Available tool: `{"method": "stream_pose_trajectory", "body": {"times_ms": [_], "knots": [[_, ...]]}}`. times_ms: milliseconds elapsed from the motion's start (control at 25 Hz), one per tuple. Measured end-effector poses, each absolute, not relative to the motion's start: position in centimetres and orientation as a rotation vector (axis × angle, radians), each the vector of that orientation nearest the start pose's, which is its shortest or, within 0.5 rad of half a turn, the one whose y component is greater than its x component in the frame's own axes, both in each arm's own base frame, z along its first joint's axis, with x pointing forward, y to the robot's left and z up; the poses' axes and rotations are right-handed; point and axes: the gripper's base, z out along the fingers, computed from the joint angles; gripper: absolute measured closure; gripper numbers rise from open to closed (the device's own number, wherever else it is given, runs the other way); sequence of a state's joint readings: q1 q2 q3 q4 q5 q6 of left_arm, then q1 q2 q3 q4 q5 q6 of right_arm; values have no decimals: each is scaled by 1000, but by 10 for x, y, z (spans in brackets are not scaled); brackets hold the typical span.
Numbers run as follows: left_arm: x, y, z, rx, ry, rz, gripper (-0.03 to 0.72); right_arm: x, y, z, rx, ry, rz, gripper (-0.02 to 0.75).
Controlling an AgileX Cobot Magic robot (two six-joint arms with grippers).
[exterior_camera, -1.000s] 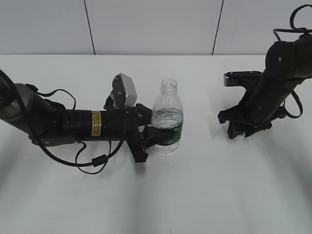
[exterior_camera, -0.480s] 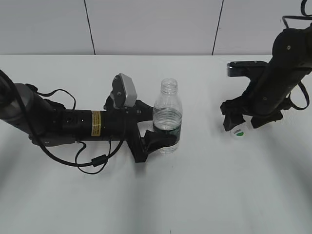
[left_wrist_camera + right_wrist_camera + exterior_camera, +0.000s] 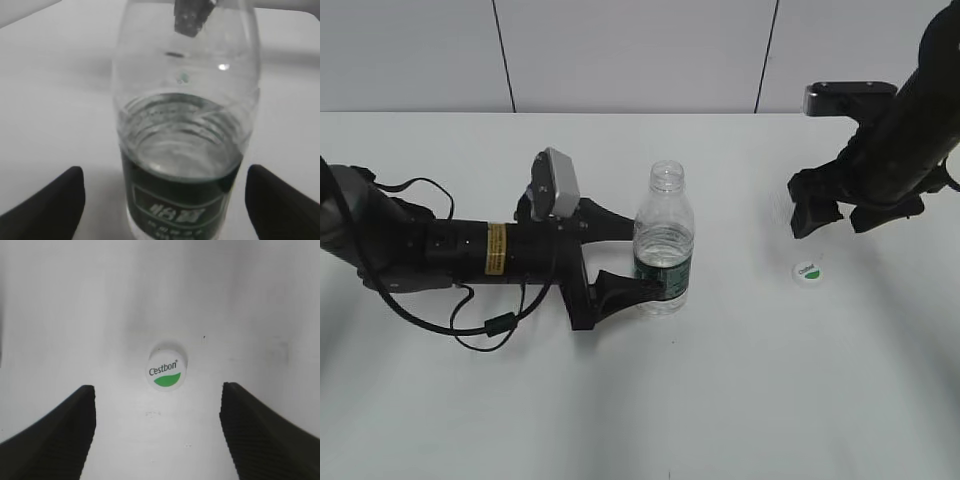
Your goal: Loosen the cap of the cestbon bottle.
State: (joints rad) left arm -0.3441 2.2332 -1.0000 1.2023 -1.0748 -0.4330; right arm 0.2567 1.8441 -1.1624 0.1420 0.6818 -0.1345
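The cestbon bottle (image 3: pixel 663 250) stands upright on the white table with its neck open and uncapped. It fills the left wrist view (image 3: pixel 185 150), clear with a dark green label. My left gripper (image 3: pixel 630 258) is open, one finger on each side of the bottle's lower body, with gaps showing in the left wrist view (image 3: pixel 165 210). The cap (image 3: pixel 807 270) lies on the table to the right, top side up. My right gripper (image 3: pixel 840 215) is open and empty, hovering above the cap, which shows in the right wrist view (image 3: pixel 166 371) just ahead of the jaws (image 3: pixel 157 405).
The left arm's black cable (image 3: pixel 480 325) loops on the table beside the arm. The white table's far edge meets a grey panelled wall (image 3: pixel 640 50).
The right gripper let go of the cap on the table, then rose straight up. The left gripper opened off the bottle and drew back a little to the left.
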Motion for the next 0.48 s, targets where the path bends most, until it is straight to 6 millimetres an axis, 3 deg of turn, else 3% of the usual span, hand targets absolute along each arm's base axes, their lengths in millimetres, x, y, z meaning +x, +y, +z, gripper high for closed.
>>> {"method": "stream_pose_trajectory", "body": {"times_ms": [320,480], "knots": [[337,-160,72,1289,1581,-873,104,338,97,216,-412,2713,186,146],[354,-142,87,1237,1726,-643,104,334,95,230,-418,2672,177,146]]}}
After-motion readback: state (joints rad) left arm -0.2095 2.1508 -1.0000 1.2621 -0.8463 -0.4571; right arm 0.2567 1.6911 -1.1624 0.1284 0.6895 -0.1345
